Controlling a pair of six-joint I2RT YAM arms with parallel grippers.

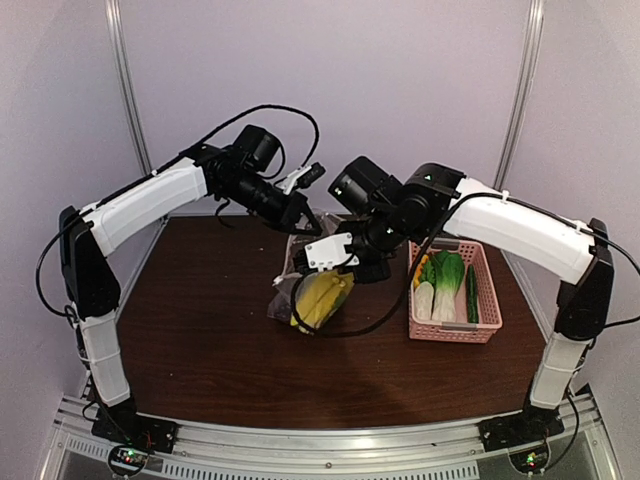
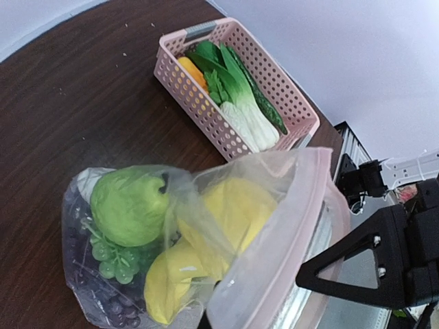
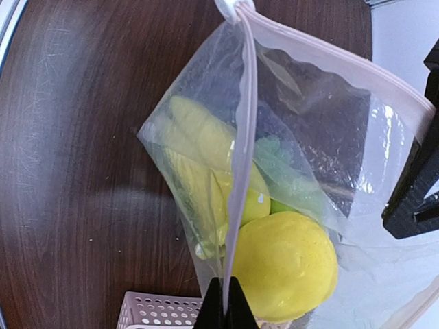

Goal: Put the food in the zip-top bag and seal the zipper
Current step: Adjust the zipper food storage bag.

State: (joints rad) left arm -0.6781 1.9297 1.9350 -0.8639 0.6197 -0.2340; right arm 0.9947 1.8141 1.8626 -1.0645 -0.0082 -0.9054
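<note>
Right gripper [image 3: 225,310] is pinched together on the zipper [image 3: 241,137] - the pale strip runs straight up from its fingertips. Left gripper [image 1: 310,220] is clamped on the top of the zip-top bag [image 1: 305,300], which hangs over the middle of the desk [image 1: 200,330]. In the bag: bananas [image 3: 195,133], lemon [image 3: 285,264], green round fruit [image 2: 129,205], grapes [image 2: 113,264]. Pink basket [image 2: 206,110] sits by the desk's right edge - leafy greens [image 2: 219,68] and radish [image 2: 250,127] inside.
</note>
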